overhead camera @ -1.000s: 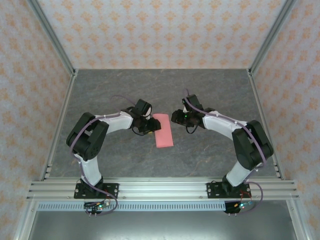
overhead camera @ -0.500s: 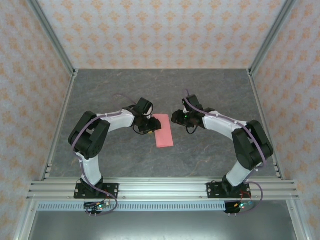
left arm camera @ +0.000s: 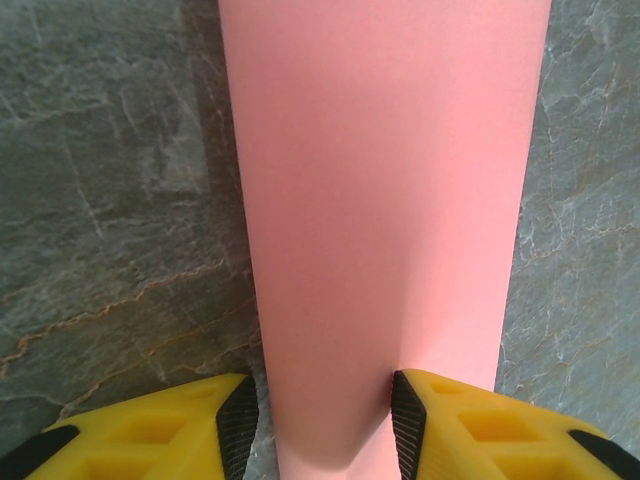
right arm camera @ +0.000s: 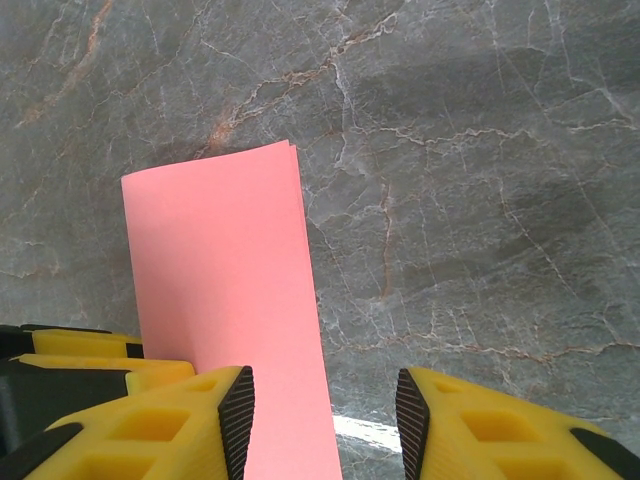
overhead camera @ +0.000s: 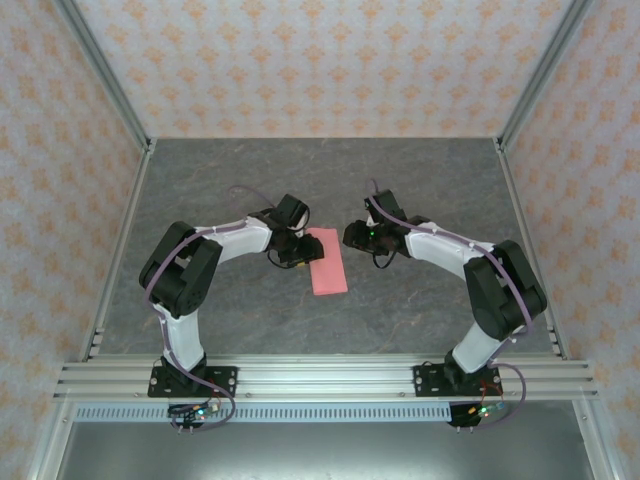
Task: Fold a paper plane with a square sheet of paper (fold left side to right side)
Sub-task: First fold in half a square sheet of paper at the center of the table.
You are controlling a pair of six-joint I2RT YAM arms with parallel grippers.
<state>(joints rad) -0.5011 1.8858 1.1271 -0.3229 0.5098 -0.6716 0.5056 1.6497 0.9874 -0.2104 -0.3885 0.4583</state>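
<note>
Left wrist view: the two yellow fingers (left arm camera: 205, 440) of the left gripper (left arm camera: 322, 425) stand apart, open. The sheet of paper (left arm camera: 385, 200) lies in the gap between them. The finger on the right of this view is over the paper, and the other finger is just beside it. The paper is salmon pink and runs away from the fingers as one long strip.

In the right wrist view the right gripper (right arm camera: 325, 420) is open too, with its fingers wide apart and holding nothing. One long edge of the paper passes between them. At the paper's top corner in this view, two layers show, one on top of the other.

From the top view the paper is a long shape with straight ends. It lies flat in the middle of the table (overhead camera: 420, 180), between the two grippers. Its long side runs from far to near, and the near end leans a little to the right.

The table is dark grey with pale lines like stone. Walls (overhead camera: 320, 60) with small orange flower shapes stand on three sides, with silver posts (overhead camera: 100, 75) in the far corners. A silver rail (overhead camera: 320, 375) runs along the near edge.

The left arm (overhead camera: 180, 280) rises from the rail, bends at a black elbow and reaches right to the paper's left edge. The right arm (overhead camera: 500, 285) bends the same way and reaches left. Purple cables (overhead camera: 245, 195) run along both arms.
</note>
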